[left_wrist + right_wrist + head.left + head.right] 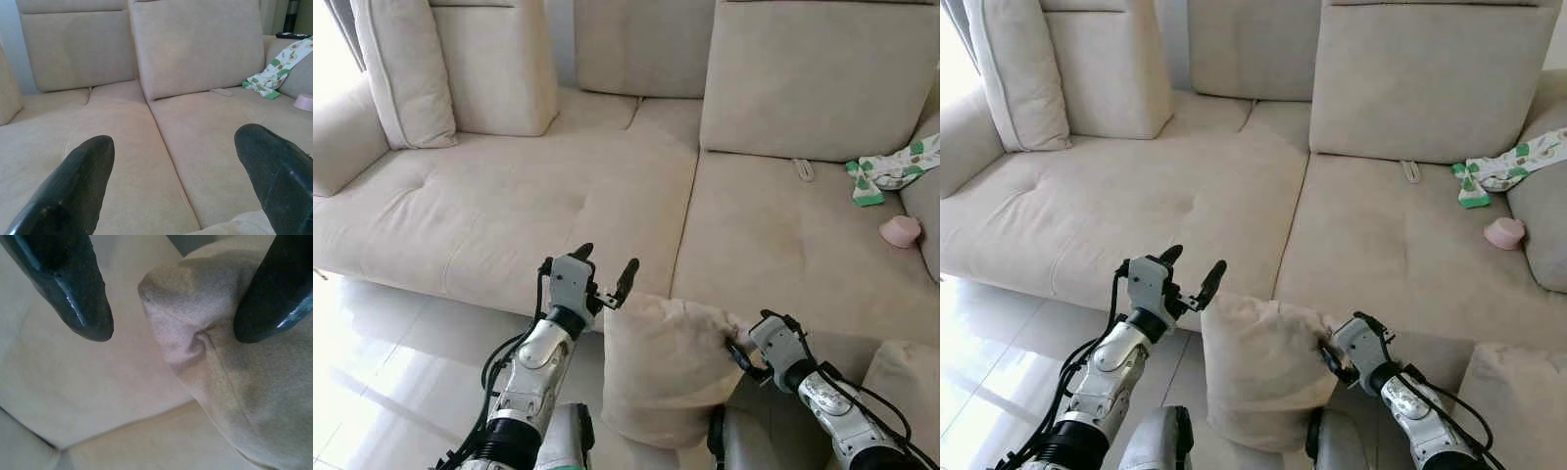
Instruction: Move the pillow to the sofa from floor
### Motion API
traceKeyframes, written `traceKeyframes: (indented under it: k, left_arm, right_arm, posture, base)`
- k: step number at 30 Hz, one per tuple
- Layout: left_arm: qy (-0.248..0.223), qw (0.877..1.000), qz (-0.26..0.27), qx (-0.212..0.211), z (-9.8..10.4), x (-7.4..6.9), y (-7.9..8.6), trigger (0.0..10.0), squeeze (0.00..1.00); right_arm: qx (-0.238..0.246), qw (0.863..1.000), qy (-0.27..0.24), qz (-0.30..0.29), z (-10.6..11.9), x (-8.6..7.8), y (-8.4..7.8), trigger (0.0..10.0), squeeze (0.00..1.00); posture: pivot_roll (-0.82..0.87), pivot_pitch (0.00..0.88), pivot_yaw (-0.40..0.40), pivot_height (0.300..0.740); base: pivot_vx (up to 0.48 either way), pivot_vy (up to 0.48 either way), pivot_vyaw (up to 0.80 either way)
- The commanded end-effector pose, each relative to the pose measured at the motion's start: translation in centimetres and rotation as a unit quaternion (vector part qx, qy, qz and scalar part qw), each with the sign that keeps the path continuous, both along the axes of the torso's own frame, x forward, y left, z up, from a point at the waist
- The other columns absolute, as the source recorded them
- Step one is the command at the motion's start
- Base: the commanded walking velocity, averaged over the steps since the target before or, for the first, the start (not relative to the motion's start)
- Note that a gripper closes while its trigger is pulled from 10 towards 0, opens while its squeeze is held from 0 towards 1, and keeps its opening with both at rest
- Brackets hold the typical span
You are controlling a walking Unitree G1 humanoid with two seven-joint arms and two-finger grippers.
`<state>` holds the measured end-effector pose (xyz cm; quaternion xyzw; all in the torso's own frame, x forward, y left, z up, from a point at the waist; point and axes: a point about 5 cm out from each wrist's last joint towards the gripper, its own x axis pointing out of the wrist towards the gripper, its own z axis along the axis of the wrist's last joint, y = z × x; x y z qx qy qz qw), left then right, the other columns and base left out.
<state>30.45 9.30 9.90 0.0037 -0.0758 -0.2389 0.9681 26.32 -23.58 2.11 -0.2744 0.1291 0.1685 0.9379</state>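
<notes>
The right gripper (pixel 736 345) is seen at the upper right corner of the pillow (pixel 666 367). In the right wrist view its two black fingers (pixel 78 289) are spread apart with the bunched corner of the pillow (pixel 205 347) lying between them; one finger is touching or just beside the fabric, the other is apart from it, so the corner is not clamped. Whether the pillow is borne by this gripper cannot be told.

The left gripper (pixel 605 266) is held at about ten o'clock from the pillow, just beside its upper left corner, with its fingers (pixel 73 186) wide open and nothing between them; the sofa seat is seen past them in the left wrist view.

The pillow is found standing upright between the two arms, at the front edge of the sofa (pixel 509 206), at six o'clock in the head view. Its top is level with the seat edge, and its lower part is seen against the floor (pixel 391 343) side; whether it is resting on the floor cannot be told.

Outward on the sofa, an upright cushion (pixel 406 69) is propped at eleven o'clock. At two o'clock a green-patterned cloth (pixel 886 171) is laid on the seat, with a small pink bowl (pixel 901 231) near it, at three o'clock. Another cushion (pixel 906 377) is seen at four o'clock, just beside the right arm.
</notes>
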Motion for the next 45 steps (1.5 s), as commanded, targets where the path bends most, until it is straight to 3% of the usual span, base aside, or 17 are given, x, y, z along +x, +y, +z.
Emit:
traceKeyframes:
  k: [1,2,3,13,19,21,27,29,31,32,33,35,36,38,39,43,45]
  left_arm:
    - [-0.004,1.0,-0.003,0.016,-0.1,-0.2,0.0,10.0,0.0]
    - [-0.004,1.0,-0.004,0.016,-0.1,-0.2,0.0,10.0,0.0]
    - [-0.004,1.0,-0.005,0.016,-0.1,-0.2,0.0,10.0,0.0]
    - [0.0,0.999,-0.027,0.029,0.1,0.3,-0.3,10.0,0.0]
    - [0.052,0.983,-0.119,0.128,-1.9,0.3,-0.6,10.0,0.0]
    - [0.052,0.983,-0.119,0.128,-1.9,0.3,-0.6,10.0,0.0]
    - [0.051,0.958,-0.181,0.216,-2.6,0.2,-0.3,10.0,0.0]
    - [0.047,0.937,-0.216,0.269,-2.6,0.4,0.0,10.0,0.0]
    - [0.05,0.93,-0.225,0.286,-2.6,0.6,0.1,10.0,0.0]
    - [0.06,0.908,-0.238,0.34,-2.9,1.0,0.3,10.0,0.0]
    - [0.06,0.908,-0.238,0.34,-2.9,1.0,0.3,10.0,0.0]
    - [0.073,0.884,-0.25,0.388,-3.5,1.0,0.3,10.0,0.0]
    - [0.073,0.884,-0.25,0.388,-3.5,1.0,0.3,10.0,0.0]
    - [0.088,0.855,-0.268,0.435,-4.1,0.9,0.2,10.0,0.0]
    - [0.088,0.855,-0.268,0.435,-4.1,0.9,0.2,10.0,0.0]
    - [0.123,0.791,-0.305,0.516,-5.3,0.4,1.1,10.0,0.0]
    - [0.127,0.781,-0.309,0.527,-5.5,0.3,1.3,10.0,0.0]
  right_arm:
    - [-0.003,0.999,0.03,-0.014,-1.1,-0.6,-0.2,1.5,0.0]
    - [-0.003,0.999,0.033,-0.018,-1.2,-0.6,-0.2,1.5,0.0]
    - [-0.003,0.999,0.033,-0.022,-1.3,-0.6,-0.2,0.0,0.0]
    - [0.013,0.999,0.021,-0.021,-1.0,-0.4,0.0,0.0,0.0]
    - [-0.004,1.0,0.012,0.025,-0.8,-1.0,0.3,0.0,0.0]
    - [-0.004,1.0,0.012,0.025,-0.8,-1.0,0.3,0.0,0.0]
    - [-0.054,0.995,-0.009,0.088,0.1,-1.2,0.7,0.0,0.0]
    - [-0.078,0.989,-0.014,0.121,0.2,-1.6,1.3,0.0,0.0]
    - [-0.084,0.987,-0.013,0.133,0.0,-1.9,1.6,0.0,0.0]
    - [-0.094,0.983,-0.012,0.156,-0.3,-2.4,2.4,0.0,0.0]
    - [-0.094,0.983,-0.012,0.156,-0.3,-2.4,2.4,0.0,0.0]
    - [-0.099,0.98,-0.012,0.171,-0.4,-2.7,2.9,0.0,0.0]
    - [-0.099,0.98,-0.012,0.171,-0.4,-2.7,2.9,0.0,0.0]
    - [-0.097,0.98,-0.015,0.176,-0.4,-2.8,3.2,0.0,0.0]
    - [-0.097,0.98,-0.015,0.176,-0.4,-2.8,3.2,0.0,0.0]
    - [-0.1,0.98,-0.019,0.171,-0.1,-2.9,2.9,0.0,0.0]
    - [-0.101,0.98,-0.02,0.17,-0.1,-2.9,2.8,0.0,0.0]
  posture:
    - [-0.04,0.0,0.075,0.58]
    - [-0.04,0.0,0.077,0.58]
    - [-0.04,0.0,0.08,0.58]
    - [-0.04,0.0,0.084,0.58]
    - [-0.06,0.0,0.084,0.58]
    - [-0.06,0.0,0.084,0.58]
    - [-0.07,0.0,0.076,0.58]
    - [-0.08,0.0,0.072,0.58]
    - [-0.08,0.0,0.072,0.58]
    - [-0.09,0.0,0.072,0.58]
    - [-0.09,0.0,0.072,0.58]
    - [-0.1,0.0,0.072,0.58]
    - [-0.1,0.0,0.072,0.58]
    - [-0.1,0.0,0.071,0.58]
    - [-0.1,0.0,0.071,0.58]
    - [-0.11,0.0,0.069,0.58]
    - [-0.11,0.0,0.069,0.58]
  base:
    - [0.0,0.0,0.0]
    - [0.0,0.0,0.0]
    - [0.0,0.0,0.0]
    - [0.0,0.0,0.0]
    - [0.0,0.0,0.0]
    - [0.0,0.0,0.0]
    - [0.0,0.0,0.0]
    - [0.0,0.0,0.0]
    - [0.0,0.0,0.0]
    - [0.0,0.0,0.0]
    - [0.0,0.0,0.0]
    - [0.0,0.0,0.0]
    - [0.0,0.0,0.0]
    - [0.0,0.0,0.0]
    - [0.0,0.0,0.0]
    - [0.0,0.0,0.0]
    - [0.0,0.0,0.0]
